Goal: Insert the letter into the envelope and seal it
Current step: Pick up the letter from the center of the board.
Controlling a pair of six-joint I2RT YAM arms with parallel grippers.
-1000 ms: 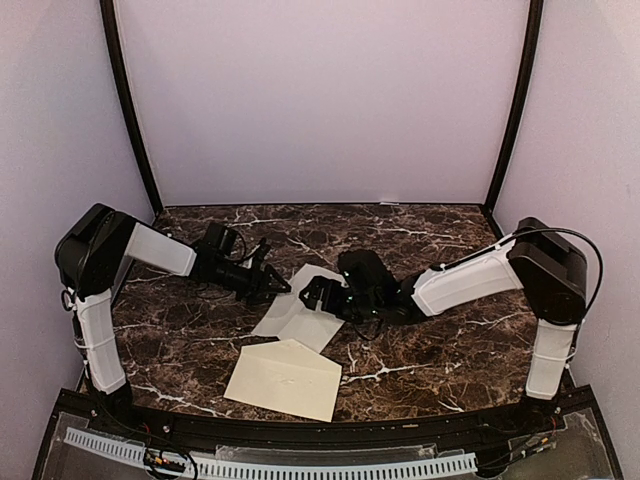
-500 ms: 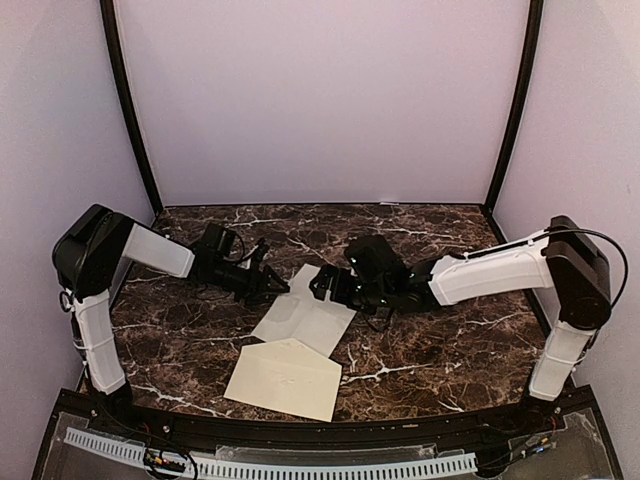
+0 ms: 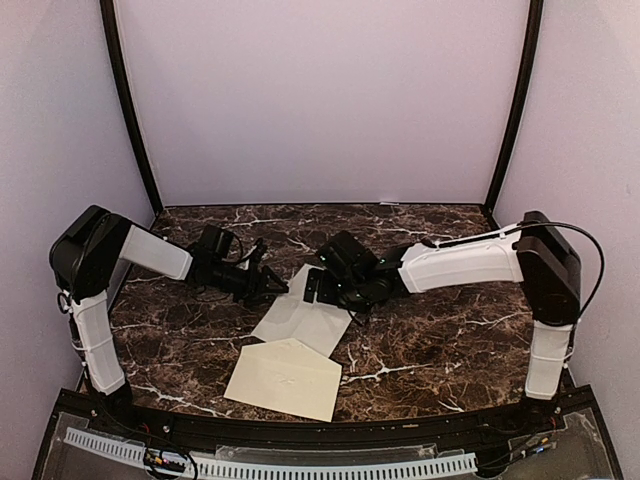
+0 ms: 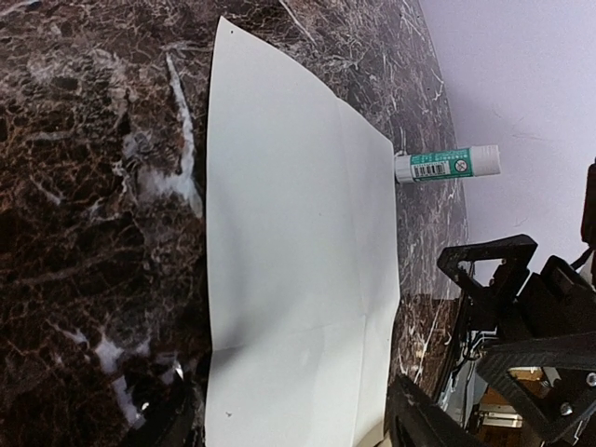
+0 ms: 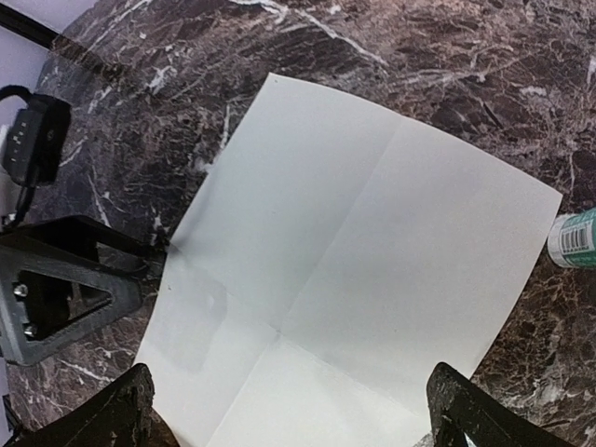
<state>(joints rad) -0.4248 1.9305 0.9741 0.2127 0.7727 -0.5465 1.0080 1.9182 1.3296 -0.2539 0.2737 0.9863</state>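
The left pincer (image 4: 298,419) gapes partway and the right pincer (image 5: 293,410) wide, both empty, over the thin, creased white letter (image 5: 372,261); dark veined marble table (image 4: 93,186).

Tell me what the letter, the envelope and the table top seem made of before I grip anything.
The letter looks like thin matte whitish paper: crossing fold creases show. The envelope looks like cream-yellow matte paper with a pointed flap; its weight is hard to judge. The table top has a dark brown marble look, white veins, slight sheen; stone or printed laminate, I cannot tell.
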